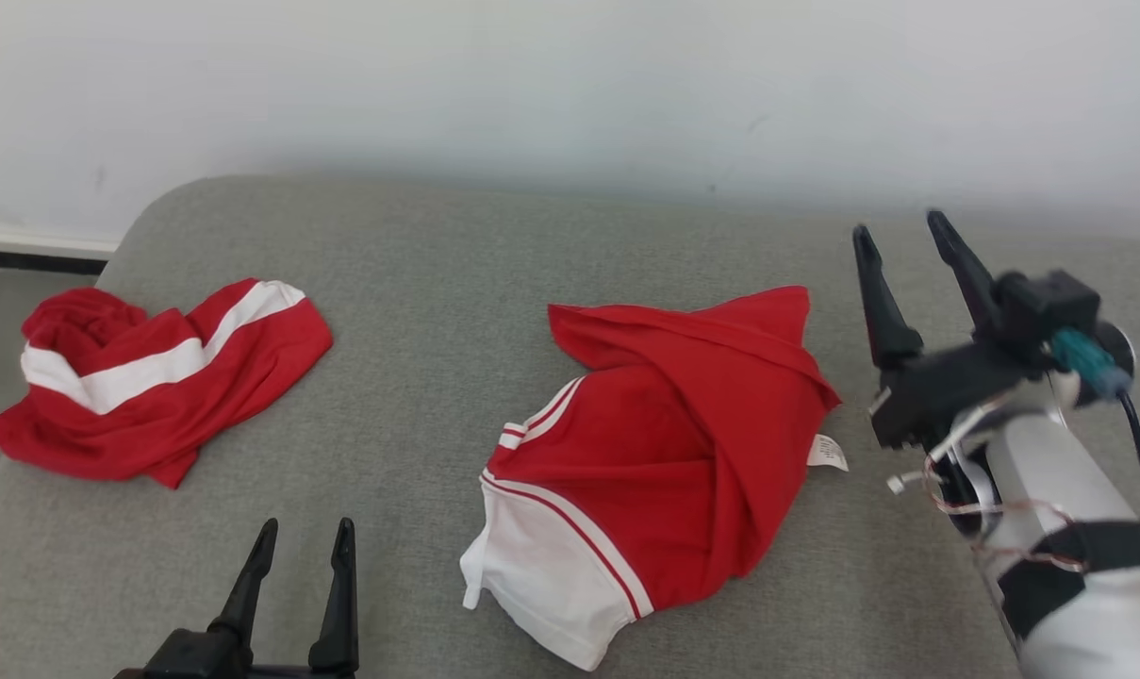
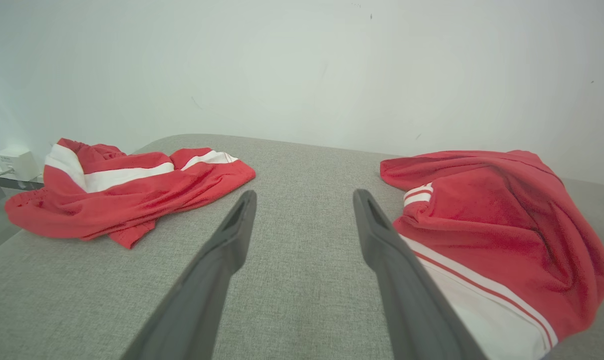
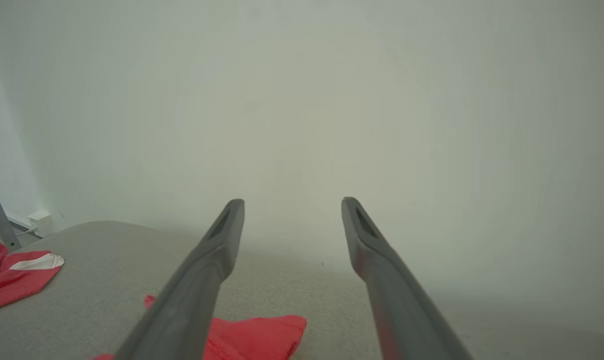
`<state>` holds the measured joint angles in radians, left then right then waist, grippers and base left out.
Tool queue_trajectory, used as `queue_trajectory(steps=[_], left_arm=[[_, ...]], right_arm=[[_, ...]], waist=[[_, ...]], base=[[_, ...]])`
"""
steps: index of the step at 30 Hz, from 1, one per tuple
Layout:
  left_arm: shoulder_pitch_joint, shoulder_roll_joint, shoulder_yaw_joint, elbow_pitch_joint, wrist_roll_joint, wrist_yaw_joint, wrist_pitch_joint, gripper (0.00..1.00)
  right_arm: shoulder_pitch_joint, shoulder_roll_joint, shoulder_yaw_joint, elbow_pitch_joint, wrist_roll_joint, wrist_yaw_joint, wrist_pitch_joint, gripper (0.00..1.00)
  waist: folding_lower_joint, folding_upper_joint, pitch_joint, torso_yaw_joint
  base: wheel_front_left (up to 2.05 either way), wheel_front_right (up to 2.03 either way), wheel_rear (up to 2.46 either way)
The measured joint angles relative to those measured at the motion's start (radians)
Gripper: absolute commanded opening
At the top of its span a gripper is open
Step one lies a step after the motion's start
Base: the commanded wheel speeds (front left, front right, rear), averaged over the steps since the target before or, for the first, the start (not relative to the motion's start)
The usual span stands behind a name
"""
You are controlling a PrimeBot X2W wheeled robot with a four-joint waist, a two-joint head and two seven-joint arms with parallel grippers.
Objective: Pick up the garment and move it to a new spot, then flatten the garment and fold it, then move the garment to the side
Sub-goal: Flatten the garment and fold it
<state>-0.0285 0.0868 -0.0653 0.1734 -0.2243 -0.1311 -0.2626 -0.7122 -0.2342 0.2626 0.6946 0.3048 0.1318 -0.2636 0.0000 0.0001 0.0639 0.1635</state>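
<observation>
Crumpled red knit garment (image 1: pixel 664 453) left of my right gripper (image 1: pixel 900 224), long axis diagonal, white hem toward my left gripper (image 1: pixel 307 523). Both spread apart, empty. Grey woven cushion (image 1: pixel 419 283) beneath.

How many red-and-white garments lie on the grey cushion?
2. The left garment lies crumpled at the grey cushion's left edge; the middle garment lies bunched near its centre. None seems hidden.

Right gripper (image 3: pixel 292 204), fingers spread apart with nothing between them, aimed at a pale wall (image 3: pixel 331 100) above a grey upholstered surface (image 3: pixel 107 280). A red garment (image 3: pixel 252 337) lies below the fingers; a second red-and-white garment (image 3: pixel 12 280) lies at far left.
</observation>
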Motion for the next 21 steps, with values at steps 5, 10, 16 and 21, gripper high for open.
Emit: queue_trajectory(steps=[5, 10, 16, 21], left_arm=[[0.013, 0.000, 0.008, -0.014, 0.010, 0.000, 0.000, 1.00], [0.028, 0.001, 0.011, -0.017, 0.010, 0.000, 0.000, 1.00], [0.034, 0.001, 0.012, -0.020, 0.010, 0.000, 0.000, 1.00], [0.040, 0.001, 0.016, -0.025, 0.010, 0.000, 0.000, 1.00]], right_arm=[[0.187, -0.021, -0.096, -0.130, -0.021, 0.000, 0.000, 1.00], [0.355, -0.011, -0.189, -0.239, -0.036, 0.000, 0.000, 1.00], [0.541, 0.049, -0.287, -0.358, -0.059, 0.000, 0.000, 1.00], [0.640, 0.104, -0.330, -0.445, -0.077, 0.000, 0.000, 1.00]], waist=[[0.0000, 0.0000, -0.016, -0.041], [-0.0001, 0.0000, -0.030, -0.059], [0.0000, 0.0000, -0.041, -0.070], [0.0000, 0.0000, -0.040, -0.075]], base=[[0.00, 0.00, 0.00], [0.00, 0.00, 0.00], [0.00, 0.00, 0.00], [0.00, 0.00, 0.00]])
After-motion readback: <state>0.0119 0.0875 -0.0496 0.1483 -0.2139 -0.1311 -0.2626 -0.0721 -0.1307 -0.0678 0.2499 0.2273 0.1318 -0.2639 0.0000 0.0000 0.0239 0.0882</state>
